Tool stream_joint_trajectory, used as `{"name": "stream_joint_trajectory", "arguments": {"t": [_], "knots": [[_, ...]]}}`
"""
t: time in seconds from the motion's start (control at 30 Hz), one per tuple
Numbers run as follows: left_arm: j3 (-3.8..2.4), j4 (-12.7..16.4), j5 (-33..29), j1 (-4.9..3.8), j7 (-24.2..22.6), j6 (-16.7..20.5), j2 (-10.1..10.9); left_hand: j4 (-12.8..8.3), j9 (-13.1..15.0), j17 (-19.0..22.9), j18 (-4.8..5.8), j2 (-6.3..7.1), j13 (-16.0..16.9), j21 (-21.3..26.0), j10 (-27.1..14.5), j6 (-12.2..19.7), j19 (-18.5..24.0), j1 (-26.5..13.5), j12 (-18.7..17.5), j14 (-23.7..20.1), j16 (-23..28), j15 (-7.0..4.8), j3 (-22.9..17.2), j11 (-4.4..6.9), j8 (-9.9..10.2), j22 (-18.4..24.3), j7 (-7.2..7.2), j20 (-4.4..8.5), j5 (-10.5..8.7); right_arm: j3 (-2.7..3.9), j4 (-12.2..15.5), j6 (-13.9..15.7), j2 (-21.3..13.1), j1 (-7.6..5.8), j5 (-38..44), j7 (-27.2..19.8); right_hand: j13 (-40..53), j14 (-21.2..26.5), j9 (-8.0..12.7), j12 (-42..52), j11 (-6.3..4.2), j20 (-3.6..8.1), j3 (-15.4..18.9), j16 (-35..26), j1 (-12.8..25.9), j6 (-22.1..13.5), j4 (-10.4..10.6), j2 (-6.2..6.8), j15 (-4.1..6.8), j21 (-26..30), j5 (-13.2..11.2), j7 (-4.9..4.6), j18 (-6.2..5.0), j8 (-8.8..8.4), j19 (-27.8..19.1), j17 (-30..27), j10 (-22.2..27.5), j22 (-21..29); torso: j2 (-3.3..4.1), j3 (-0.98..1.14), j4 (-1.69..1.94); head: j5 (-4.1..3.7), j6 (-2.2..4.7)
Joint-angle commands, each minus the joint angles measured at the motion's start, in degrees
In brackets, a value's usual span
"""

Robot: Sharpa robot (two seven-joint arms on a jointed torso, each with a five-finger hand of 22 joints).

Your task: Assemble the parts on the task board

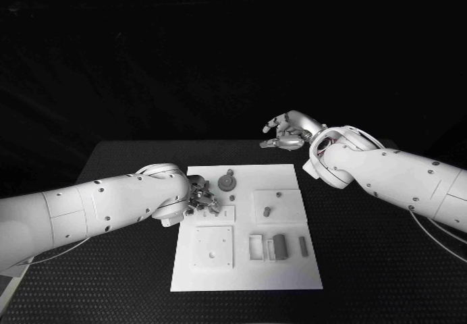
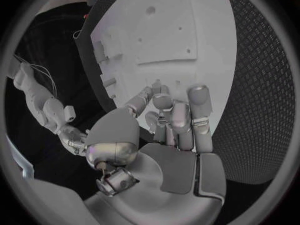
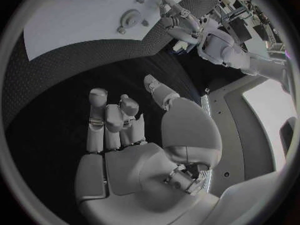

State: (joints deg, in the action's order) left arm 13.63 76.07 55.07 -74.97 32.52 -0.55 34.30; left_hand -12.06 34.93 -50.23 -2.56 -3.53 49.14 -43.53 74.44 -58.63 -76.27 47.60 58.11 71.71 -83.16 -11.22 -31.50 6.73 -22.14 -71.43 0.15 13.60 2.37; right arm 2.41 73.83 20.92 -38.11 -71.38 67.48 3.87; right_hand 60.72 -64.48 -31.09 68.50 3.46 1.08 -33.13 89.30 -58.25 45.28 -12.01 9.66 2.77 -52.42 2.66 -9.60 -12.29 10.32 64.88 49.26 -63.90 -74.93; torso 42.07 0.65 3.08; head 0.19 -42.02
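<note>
The black table (image 1: 389,270) spreads all around me, and the white task board (image 1: 282,273) sits in the middle of it, carrying the grey parts. Near its far edge lies a round disc-shaped part (image 1: 227,182); to the right of that a raised square plate (image 1: 277,204) with two small pegs standing in it; nearer me a bigger square plate (image 1: 213,246), and beside it two open white frames, a grey cylinder and a thin rod. My left hand (image 1: 200,200) is held above the board's left edge, just beside the disc part, with my own wrist covering part of the edge there. From my left wrist my fingers (image 2: 181,120) are curled in close together over the white surface, and I cannot tell whether a small part is pinched under the tips. My right hand (image 1: 288,131) is up beyond the board's far edge, over bare table, well apart from every part. Its fingers (image 3: 106,120) are loosely bent with the thumb out to the side, and nothing is in them.
</note>
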Motion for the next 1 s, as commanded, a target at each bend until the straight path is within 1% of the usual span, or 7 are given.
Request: {"name": "stream_joint_trajectory", "arguments": {"t": [0.03, 0.27, 0.53, 1.0], "knots": [[-0.02, 0.09, 1.11, 0.13, 0.21, -1.17, -0.18, 0.24, 7.79, 0.10, -1.05, -0.82, -0.08, 0.22, 0.54, -4.85, -0.21, -0.01, -0.39, -0.93, -0.16, -1.31, -0.10, -0.01, -10.63, -0.08, -0.63, -0.13, 0.40, 0.04, 0.02, -0.76, 0.05, -0.02, -0.01, -0.30, -0.08, 0.36, -0.02, 0.00, -0.02, 0.26, 0.21, -0.29, 0.09, 0.17, -0.02, -0.57, -0.04, 0.37, 0.17, -0.40, -2.71, 0.19, 0.01, -0.09, 0.53, -0.72, 0.00, 0.02, 0.00, 0.04, -0.09], [-0.02, 0.14, 1.11, 0.33, 0.30, -1.40, -0.18, 0.19, 7.79, 0.14, -1.05, -0.88, -0.10, 0.23, 0.59, -4.88, -0.22, 0.02, -0.43, -0.91, -0.17, -1.31, -0.12, 0.00, -10.61, -0.09, -0.64, -0.13, 0.40, 0.04, 0.02, -0.88, 0.05, -0.02, -0.01, -0.26, -0.11, 0.38, -0.02, 0.01, -0.02, 0.25, 0.22, -0.29, -0.01, 0.15, -0.10, -0.64, -0.04, 0.38, 0.17, -0.40, -2.71, 0.19, -0.01, -0.09, 0.55, -0.73, -0.02, 0.04, 0.01, 0.01, -0.20], [-0.03, 0.05, 1.17, 0.36, 0.33, -1.24, -0.05, 0.25, 7.76, 0.22, -1.03, -1.13, -0.14, 0.26, 0.64, -4.89, -0.24, -0.08, -0.52, -0.89, -0.18, -1.31, -0.13, -0.01, -10.54, -0.10, -0.63, -0.16, 0.40, 0.04, -0.07, -0.92, 0.11, -0.01, -0.01, -0.29, -0.13, 0.39, -0.02, 0.01, -0.02, 0.24, 0.24, -0.29, -0.06, 0.14, -0.14, -0.68, -0.04, 0.39, 0.17, -0.40, -2.71, 0.19, -0.03, -0.10, 0.56, -0.74, 0.00, 0.04, -0.02, -0.09, -0.28], [-0.03, 0.22, 2.43, 0.36, 0.66, -2.55, -0.02, 0.19, 7.75, 0.26, -1.03, -1.18, -0.16, 0.27, 0.67, -4.89, -0.24, -0.08, -0.56, -0.88, -0.19, -1.31, -0.14, -0.01, -10.51, -0.12, -0.63, -0.16, 0.40, 0.04, -0.10, -1.03, 0.15, -0.01, -0.01, -0.27, -0.15, 0.41, -0.02, 0.02, -0.01, 0.23, 0.29, -0.29, -0.08, 0.13, -0.19, -0.73, -0.04, 0.40, 0.17, -0.40, -2.71, 0.20, -0.05, -0.10, 0.57, -0.75, -0.04, 0.03, 0.02, -0.13, -0.58]]}}
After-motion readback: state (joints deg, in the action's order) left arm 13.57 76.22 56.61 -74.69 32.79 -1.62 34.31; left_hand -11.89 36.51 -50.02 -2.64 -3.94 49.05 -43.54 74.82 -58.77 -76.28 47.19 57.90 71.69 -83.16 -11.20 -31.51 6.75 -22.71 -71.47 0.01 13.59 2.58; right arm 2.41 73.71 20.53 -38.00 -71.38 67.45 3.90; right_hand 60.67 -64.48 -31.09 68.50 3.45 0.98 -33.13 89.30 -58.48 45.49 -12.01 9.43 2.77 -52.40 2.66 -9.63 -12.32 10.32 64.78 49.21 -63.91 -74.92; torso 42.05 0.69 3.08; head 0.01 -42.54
